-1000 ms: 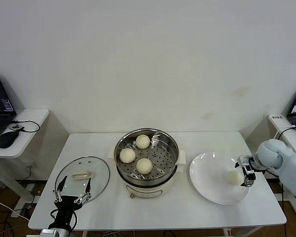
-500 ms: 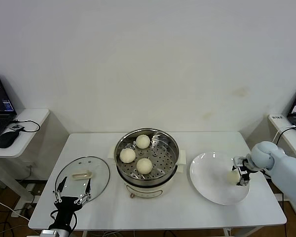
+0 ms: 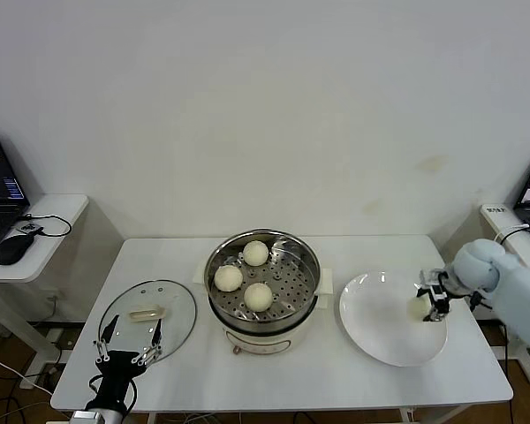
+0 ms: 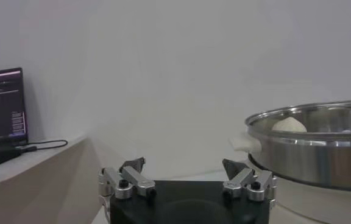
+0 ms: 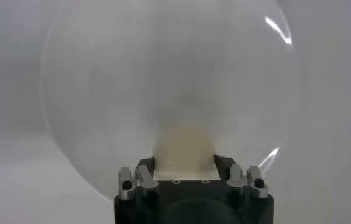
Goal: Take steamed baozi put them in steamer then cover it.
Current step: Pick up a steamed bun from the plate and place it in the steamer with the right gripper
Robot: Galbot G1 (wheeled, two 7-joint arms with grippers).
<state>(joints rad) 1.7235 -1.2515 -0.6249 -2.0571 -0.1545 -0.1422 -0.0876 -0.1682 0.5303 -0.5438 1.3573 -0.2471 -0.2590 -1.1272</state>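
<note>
On the plate (image 3: 371, 329), right claw (image 3: 430, 300) pinched around the last baozi (image 3: 418, 306). Needs a soft squeeze, straight lift, then across to the steamer (image 3: 263, 278) beside three buns. Left claw (image 3: 128, 346) spread wide, empty, near the cover (image 3: 148, 315).

light: bright, even | shadows: soft | glare: plate (image 5: 273, 30) rim | right wrist: blurred
</note>
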